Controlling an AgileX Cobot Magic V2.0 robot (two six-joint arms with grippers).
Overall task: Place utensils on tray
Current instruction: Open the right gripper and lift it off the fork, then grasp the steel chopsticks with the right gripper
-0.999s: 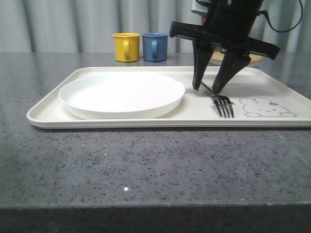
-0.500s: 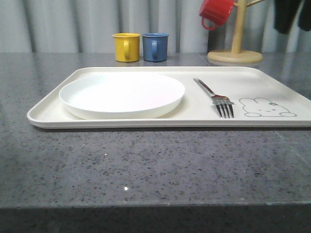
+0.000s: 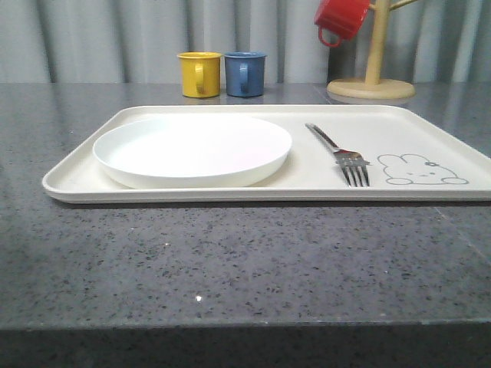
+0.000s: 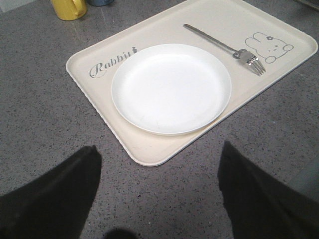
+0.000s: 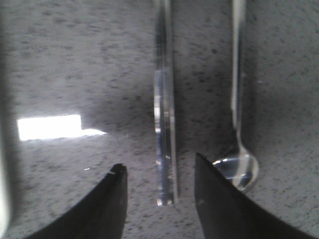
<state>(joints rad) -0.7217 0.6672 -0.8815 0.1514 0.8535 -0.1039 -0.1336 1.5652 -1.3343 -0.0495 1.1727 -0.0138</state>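
The cream tray point(image 3: 77, 181) lies across the dark stone table. On it are the round white plate point(image 3: 192, 149) at the left and the steel fork point(image 3: 343, 156) beside the rabbit drawing. The left wrist view shows the tray point(image 4: 149, 149), plate point(image 4: 171, 88) and fork point(image 4: 224, 46) from above. My left gripper point(image 4: 159, 149) hangs open and empty over bare table near the tray's corner. In the right wrist view, the steel chopsticks point(image 5: 164, 124) and the spoon point(image 5: 239, 167) lie side by side on the table. My right gripper point(image 5: 159, 163) is open, above the chopsticks, with nothing between its fingers.
A yellow mug point(image 3: 199, 73) and a blue mug point(image 3: 245, 73) stand behind the tray. At the back right a red mug point(image 3: 341, 19) hangs on a wooden mug stand point(image 3: 372, 86). A bright reflection point(image 5: 50, 127) lies on the table near the chopsticks.
A second ago my right gripper stood open over the fork's handle on the tray. It has since moved aside out of the front view, and the fork stays where it lay.
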